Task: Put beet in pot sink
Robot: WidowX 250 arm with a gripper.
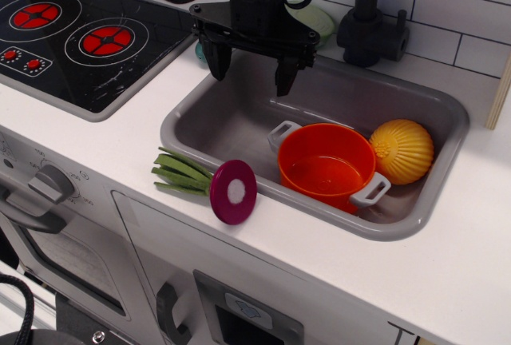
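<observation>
Magenta, flat and glossy, the beet lies on the white counter just outside the grey plastic sink, leaf stems splayed left. Inside sits the smooth orange-red pot. Overhead, the black gripper hangs released, empty.

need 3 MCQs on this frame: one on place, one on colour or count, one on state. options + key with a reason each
1. Where is the beet?
A. in the pot
B. on the counter at the sink's front rim
C. on the stove

2. What colour is the ball beside the pot?
A. yellow
B. blue
C. white

3. How do the gripper jaws stand?
A. shut on the beet
B. shut on the pot
C. open, holding nothing

Key: 1 B, its disc leans at the rim of the sink, leaves on the counter. 2 A, the ribbed ball is yellow. 3 C, the jaws hang apart above the sink's back edge.
</observation>
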